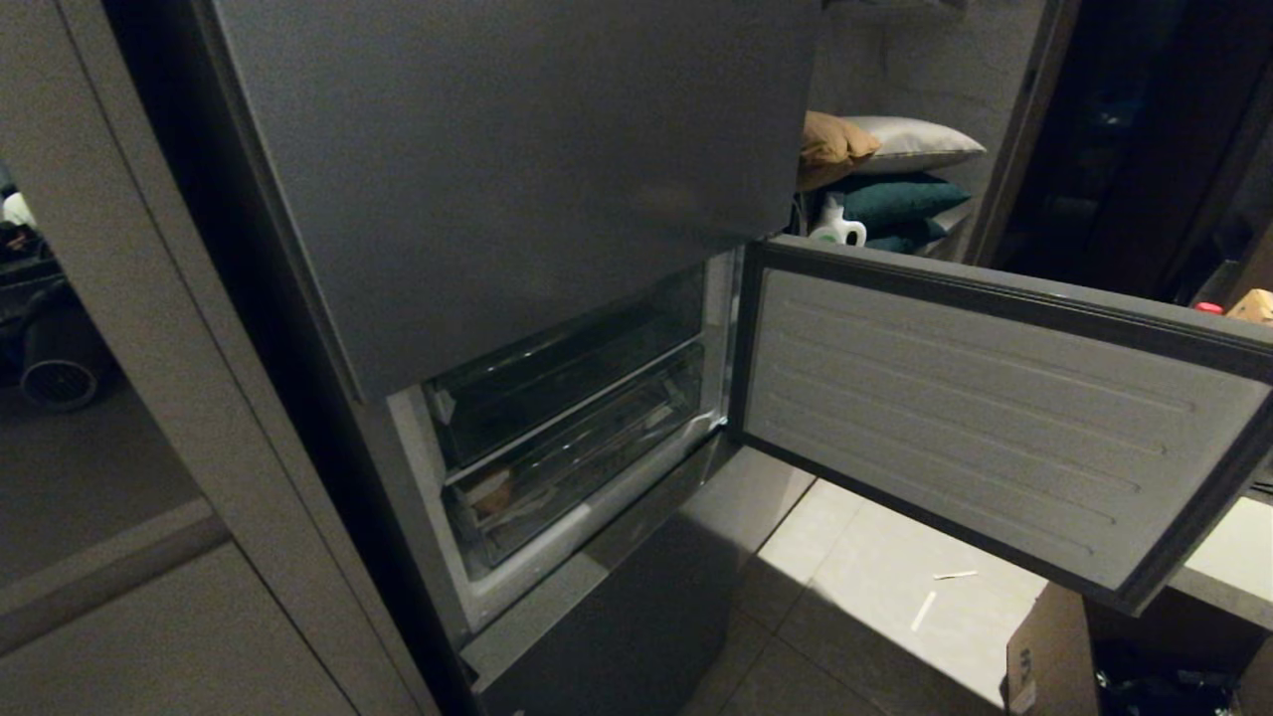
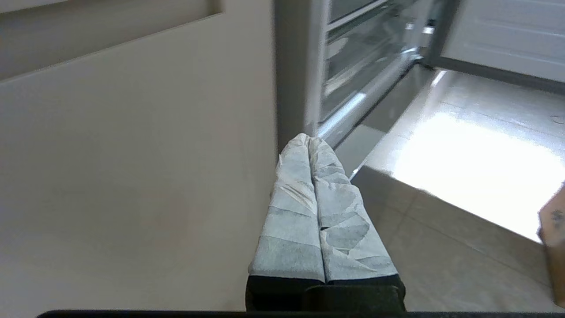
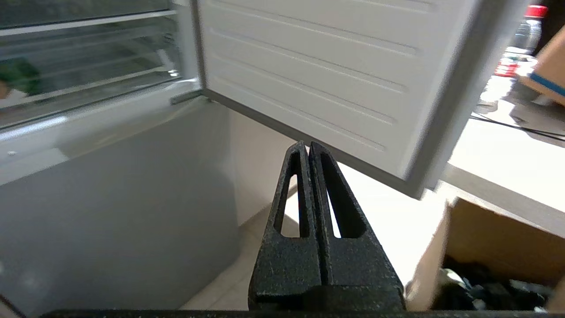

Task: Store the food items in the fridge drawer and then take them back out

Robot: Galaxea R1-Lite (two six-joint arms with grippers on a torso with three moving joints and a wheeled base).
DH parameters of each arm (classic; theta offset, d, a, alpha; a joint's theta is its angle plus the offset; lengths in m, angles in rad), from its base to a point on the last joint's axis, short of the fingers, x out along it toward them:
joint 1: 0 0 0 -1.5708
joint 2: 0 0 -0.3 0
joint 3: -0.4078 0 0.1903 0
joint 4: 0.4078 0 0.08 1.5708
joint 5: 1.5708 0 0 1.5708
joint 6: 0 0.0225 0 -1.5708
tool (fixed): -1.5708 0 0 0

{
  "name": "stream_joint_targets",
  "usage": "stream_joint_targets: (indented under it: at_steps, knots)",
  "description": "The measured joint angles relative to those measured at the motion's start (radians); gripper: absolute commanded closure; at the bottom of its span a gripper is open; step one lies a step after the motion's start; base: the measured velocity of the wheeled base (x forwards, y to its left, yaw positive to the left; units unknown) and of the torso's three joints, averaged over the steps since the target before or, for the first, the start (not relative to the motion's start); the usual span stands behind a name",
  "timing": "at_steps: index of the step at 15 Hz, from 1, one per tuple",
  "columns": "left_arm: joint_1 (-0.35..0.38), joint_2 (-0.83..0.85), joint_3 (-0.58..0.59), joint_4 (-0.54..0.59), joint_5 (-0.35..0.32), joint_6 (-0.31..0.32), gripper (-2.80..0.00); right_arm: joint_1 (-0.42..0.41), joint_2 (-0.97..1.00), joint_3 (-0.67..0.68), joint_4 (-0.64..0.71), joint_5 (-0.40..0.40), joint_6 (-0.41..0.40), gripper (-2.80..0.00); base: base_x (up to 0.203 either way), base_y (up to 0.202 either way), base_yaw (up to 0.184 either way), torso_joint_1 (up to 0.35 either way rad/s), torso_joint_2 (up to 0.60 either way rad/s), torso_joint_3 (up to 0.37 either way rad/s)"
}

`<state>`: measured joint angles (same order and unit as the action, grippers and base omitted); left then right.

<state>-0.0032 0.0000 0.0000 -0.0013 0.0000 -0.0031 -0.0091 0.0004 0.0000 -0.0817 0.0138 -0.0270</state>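
Jaws of the left gripper and right gripper are pressed together, empty.
The fridge drawer, at 9 o'clock from the open door, looks stiff, glossy, slippery; its front lip suits gripping.

Two clear drawers sit shut inside the open fridge.

The lower fridge drawer is a wide, shallow see-through bin with a shiny front. It sits pushed in, just under the upper clear drawer. At its left end, behind the clear front, is a tan-brown lump, but it is too dim to tell if this is the potato.
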Motion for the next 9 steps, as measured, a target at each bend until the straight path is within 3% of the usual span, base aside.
stream_joint_targets:
  at_steps: [5, 9]
  knots:
    - [-0.001, 0.0, 0.0, -0.001, 0.0, 0.0, 0.0, -0.001, 0.0, 0.0, 0.0, -0.006, -0.001, 0.0, 0.0, 0.0, 0.0, 0.0, 0.0, 0.0]
    - [0.0, 0.0, 0.0, 0.0, 0.0, 0.0, 0.0, 0.0, 0.027, -0.071, 0.052, -0.07, 0.039, 0.0, 0.0, 0.0, 0.0, 0.0, 0.0, 0.0]
